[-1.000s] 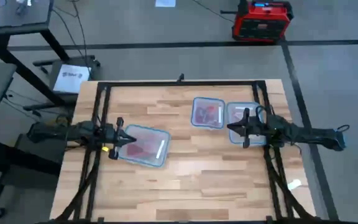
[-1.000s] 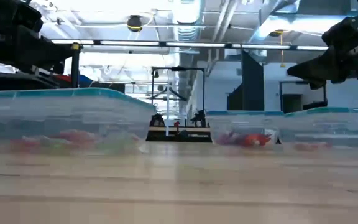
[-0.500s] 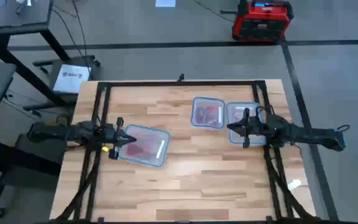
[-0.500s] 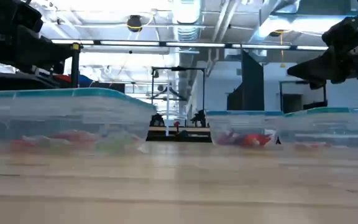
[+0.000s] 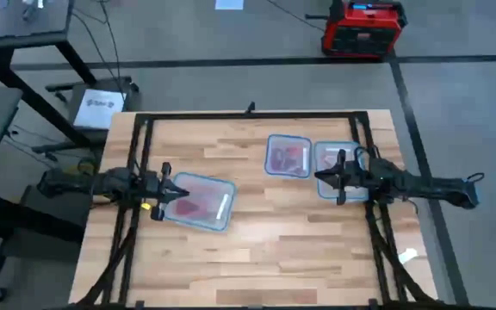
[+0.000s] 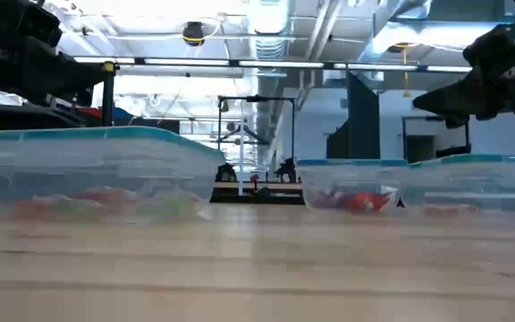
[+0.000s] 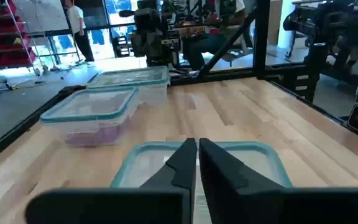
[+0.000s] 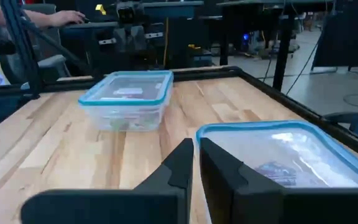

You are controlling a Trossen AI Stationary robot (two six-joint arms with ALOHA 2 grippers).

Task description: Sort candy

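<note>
Clear tubs [image 5: 199, 201] x3 w/ candy [image 5: 191, 207]; left tool [image 5: 172, 190] & right tool [image 5: 320, 177] both clenched, empty.

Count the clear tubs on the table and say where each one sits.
3. One tub lies on the table's left side, by the left hand. A second tub stands right of centre. The third tub sits beside it, partly under the right hand.
</note>
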